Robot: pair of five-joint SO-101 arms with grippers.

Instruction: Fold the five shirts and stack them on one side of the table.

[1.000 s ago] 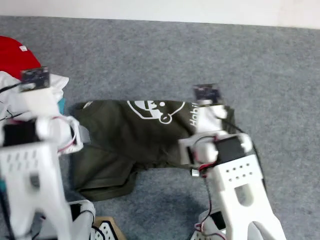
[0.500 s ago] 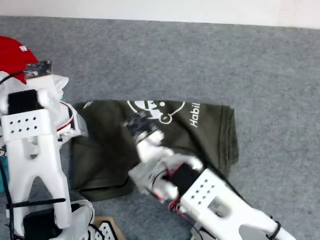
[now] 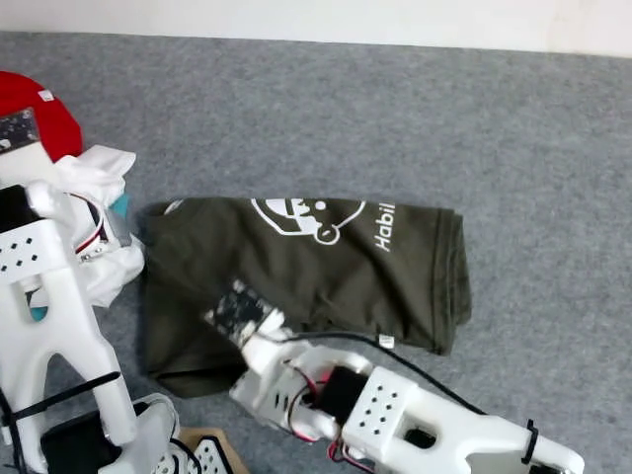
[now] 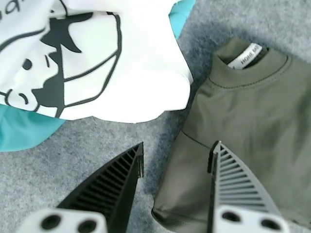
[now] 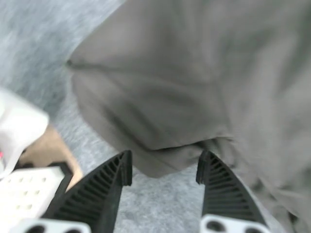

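Olive shirt (image 3: 326, 267) lies folded in half lengthwise on the grey bench (image 3: 395, 109) near its middle, printed side up. Its collar end faces the pile at the bench's left edge, and the opposite end shows stacked, folded layers. The pile consists of a white shirt (image 3: 99, 173) with a black print, a teal shirt (image 3: 118, 204) partly under it, and a red shirt (image 3: 39, 109) behind both.

Left arm (image 3: 49, 296) stands over the pile. In the left wrist view, the left tool (image 4: 178, 145) is partly open and holds nothing. It hangs above the strip of bare bench between the white shirt (image 4: 97, 58) and the collar of the olive shirt (image 4: 252, 121). The teal shirt (image 4: 24, 131) shows beneath the white one.

Right arm (image 3: 395, 415) extends from the near edge over the olive shirt's near-left corner. The right tool (image 5: 165, 155) is also partly open and empty, above a bunched, folded edge of the olive shirt (image 5: 194, 73). Contact with the fabric cannot be determined.
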